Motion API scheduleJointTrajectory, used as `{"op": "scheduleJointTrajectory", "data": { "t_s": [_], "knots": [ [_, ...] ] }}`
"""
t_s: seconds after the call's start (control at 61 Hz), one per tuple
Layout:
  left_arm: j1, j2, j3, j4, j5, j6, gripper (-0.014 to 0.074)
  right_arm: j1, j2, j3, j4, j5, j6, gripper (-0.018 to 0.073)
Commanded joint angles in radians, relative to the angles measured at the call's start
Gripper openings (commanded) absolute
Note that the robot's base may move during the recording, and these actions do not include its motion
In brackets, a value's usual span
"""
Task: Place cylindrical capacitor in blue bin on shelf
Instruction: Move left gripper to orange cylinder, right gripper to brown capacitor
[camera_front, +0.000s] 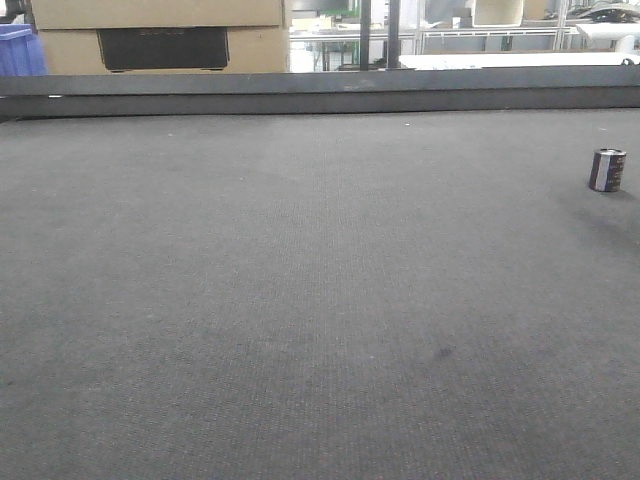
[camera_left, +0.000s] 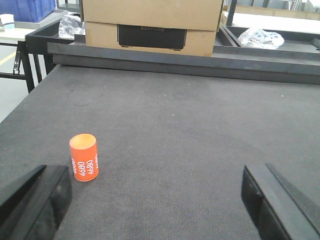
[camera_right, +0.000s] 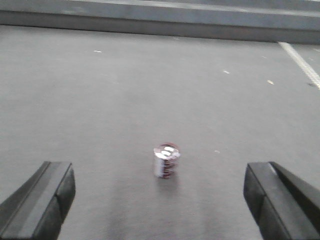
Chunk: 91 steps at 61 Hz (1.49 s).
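Grey workbench matting carries the stubby dark cylindrical capacitor upright near its right edge, dead ahead of the right gripper. Those jaws gape wide, empty.

Front view dim and grainy across the mat, the background above its far edge blown out white; the capacitor throws a faint shadow toward lower right; left wrist view evenly lit and sharp, the orange cylinder with a soft shadow at its base; right wrist view washed-out and blurred, the capacitor smeared, a dim shadow on its near side.
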Motion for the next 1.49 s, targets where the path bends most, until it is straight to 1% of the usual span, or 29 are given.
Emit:
{"op": "scheduleJointTrajectory", "data": {
  "t_s": [0.0,0.082,0.213,0.246,0.295,0.508,0.672,0.853,1.099,1.296,1.329,1.394,1.476],
  "knots": [
    [-0.007,0.003,-0.008,-0.007,-0.01,-0.002,0.0602,-0.039,0.057,0.037,-0.003,-0.21,0.001,0.0571],
    [-0.007,0.003,-0.008,-0.007,-0.01,-0.002,0.0602,-0.063,0.141,0.047,0.01,-0.33,0.001,0.0571],
    [-0.007,0.003,-0.008,-0.007,-0.01,-0.002,0.0602,-0.061,0.275,0.047,0.01,-0.532,0.001,0.0571],
    [-0.007,0.003,-0.008,-0.007,-0.01,-0.002,0.0602,-0.061,0.312,0.042,0.01,-0.571,0.001,0.0571],
    [-0.007,0.003,-0.008,-0.007,-0.01,-0.002,0.0602,-0.061,0.36,0.032,0.01,-0.592,0.001,0.0571],
    [-0.007,0.005,-0.008,-0.004,-0.01,-0.002,0.0602,-0.061,0.538,-0.048,0.01,-0.626,0.001,0.0571],
    [-0.007,0.009,-0.008,0.001,-0.01,-0.002,0.0602,-0.061,0.639,-0.127,-0.024,-0.638,0.001,0.0571],
    [-0.007,0.009,-0.001,0.004,-0.002,-0.002,0.0602,-0.061,0.724,-0.214,-0.039,-0.638,0.001,0.0571],
    [-0.007,0.009,0.05,0.004,-0.002,-0.002,0.0602,-0.061,0.818,-0.32,-0.052,-0.617,0.007,0.0571],
    [-0.007,0.009,0.055,0.004,-0.006,-0.002,0.0602,-0.061,0.863,-0.345,-0.069,-0.596,0.011,0.0566],
    [-0.007,0.009,0.055,0.004,-0.006,-0.002,0.0602,-0.061,0.867,-0.345,-0.069,-0.594,0.011,0.0554],
    [-0.007,0.009,0.055,0.004,-0.006,-0.002,0.0602,-0.061,0.871,-0.345,-0.074,-0.591,0.011,0.0491],
    [-0.007,0.009,0.055,0.004,-0.003,-0.002,0.0602,-0.061,0.878,-0.345,-0.084,-0.591,0.011,0.0351]
  ]
}}
